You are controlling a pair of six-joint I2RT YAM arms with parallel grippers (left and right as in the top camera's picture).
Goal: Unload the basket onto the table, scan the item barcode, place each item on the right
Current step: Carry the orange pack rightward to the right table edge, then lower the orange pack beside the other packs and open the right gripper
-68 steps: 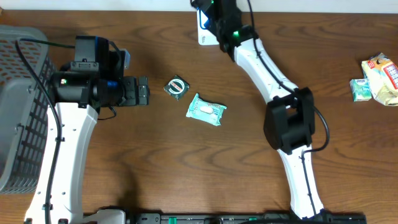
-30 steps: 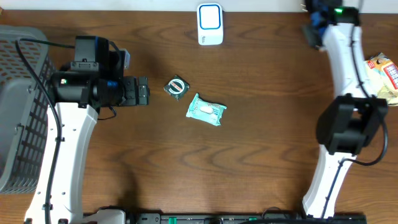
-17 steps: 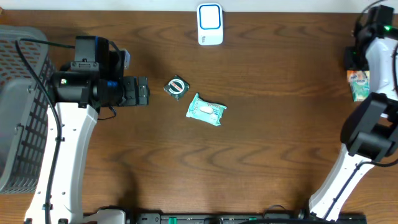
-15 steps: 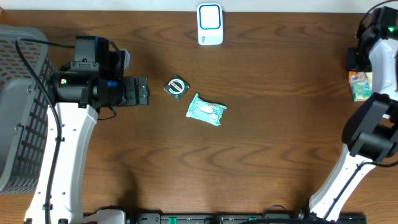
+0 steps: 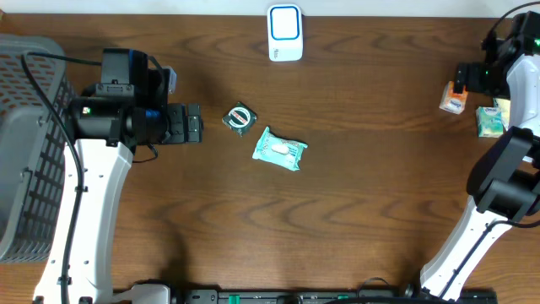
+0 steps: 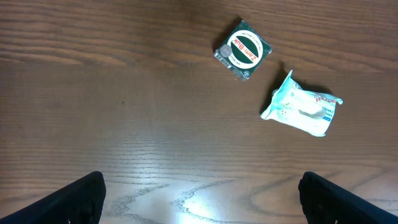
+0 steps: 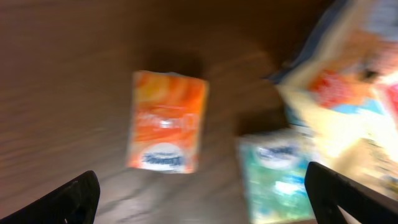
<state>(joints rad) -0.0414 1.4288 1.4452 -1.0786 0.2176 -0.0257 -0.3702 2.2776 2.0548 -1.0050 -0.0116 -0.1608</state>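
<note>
A white barcode scanner point(image 5: 285, 32) with a blue frame stands at the table's back edge. At the far right a small orange pack point(image 5: 453, 100) lies flat on the wood, beside a green pack point(image 5: 488, 121). My right gripper point(image 5: 469, 78) hovers over them, open and empty; in the blurred right wrist view its gripper point(image 7: 211, 208) frames the orange pack point(image 7: 166, 121) and the green pack point(image 7: 280, 177). My left gripper point(image 5: 195, 125) is open and empty, left of a dark green round-label packet point(image 5: 240, 117) and a teal wipes pack point(image 5: 279, 149). The left wrist view shows both, the packet point(image 6: 243, 50) and the wipes point(image 6: 303, 111).
A grey mesh basket point(image 5: 25, 152) fills the left edge behind the left arm. A yellow snack bag point(image 7: 348, 74) lies at the right edge, next to the green pack.
My right arm swung from the scanner to the table's far right. Its jaws opened, and the orange pack now lies on the table beside the green one. The left arm stayed still.
</note>
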